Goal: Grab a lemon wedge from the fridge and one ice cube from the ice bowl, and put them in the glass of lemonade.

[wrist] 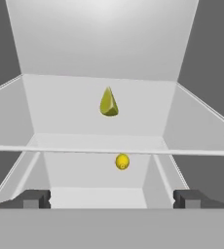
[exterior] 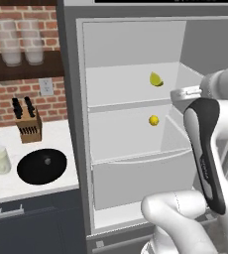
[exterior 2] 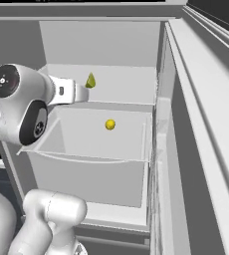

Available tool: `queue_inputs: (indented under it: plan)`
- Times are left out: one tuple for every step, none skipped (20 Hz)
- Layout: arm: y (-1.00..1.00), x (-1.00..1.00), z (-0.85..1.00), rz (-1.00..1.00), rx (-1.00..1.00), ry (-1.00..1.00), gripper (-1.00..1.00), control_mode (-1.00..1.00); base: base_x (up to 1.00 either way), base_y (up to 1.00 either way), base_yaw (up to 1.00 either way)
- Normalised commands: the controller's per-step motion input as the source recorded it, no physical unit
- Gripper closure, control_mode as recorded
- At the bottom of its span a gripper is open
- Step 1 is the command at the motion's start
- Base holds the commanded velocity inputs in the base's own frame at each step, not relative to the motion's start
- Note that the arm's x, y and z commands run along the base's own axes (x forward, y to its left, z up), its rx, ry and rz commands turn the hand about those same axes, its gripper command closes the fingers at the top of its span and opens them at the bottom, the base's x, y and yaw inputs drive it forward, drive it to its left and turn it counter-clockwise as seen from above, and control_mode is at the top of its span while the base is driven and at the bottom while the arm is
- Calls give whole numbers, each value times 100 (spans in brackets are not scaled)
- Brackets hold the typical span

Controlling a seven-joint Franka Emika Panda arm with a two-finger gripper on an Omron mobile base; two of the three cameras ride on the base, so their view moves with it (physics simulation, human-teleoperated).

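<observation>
Gripper (wrist: 112, 198): jaws stand wide apart, nothing between them, aimed into the open fridge (exterior: 72, 99). The lemon wedge (wrist: 108, 102) lies ahead of the fingertips, roughly centred between them, on the shelf above the one bearing the small round yellow ball (wrist: 122, 161); no contact with it. Step in hand, by my judgement: the approach to the wedge. Next move calls for advancing above the shelf lip and closing squarely on the wedge. The ice bowl (exterior: 41, 166) sits on the counter (exterior: 56, 134), well apart.
</observation>
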Motion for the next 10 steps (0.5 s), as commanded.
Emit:
queue_inputs:
  plan:
    - [0,26,0,0,0,0,-100,-100,0,0,0]
    - [0,32,0,0,0,0,-100,-100,0,0,0]
    - [0,33,0,0,0,0,-100,-100,0,0,0]
    - [0,32,0,0,0,0,-100,-100,0,0,0]
    - [0,33,0,0,0,0,-100,-100,0,0,0]
    - [0,33,0,0,0,0,-100,-100,0,0,0]
    - [0,33,0,0,0,0,-100,-100,0,0,0]
    - [0,36,0,0,0,0,-100,-100,0,0,0]
    - [0,36,0,0,0,1,-100,-100,0,0,0]
    - [1,38,0,0,0,5,-100,-100,0,0,0]
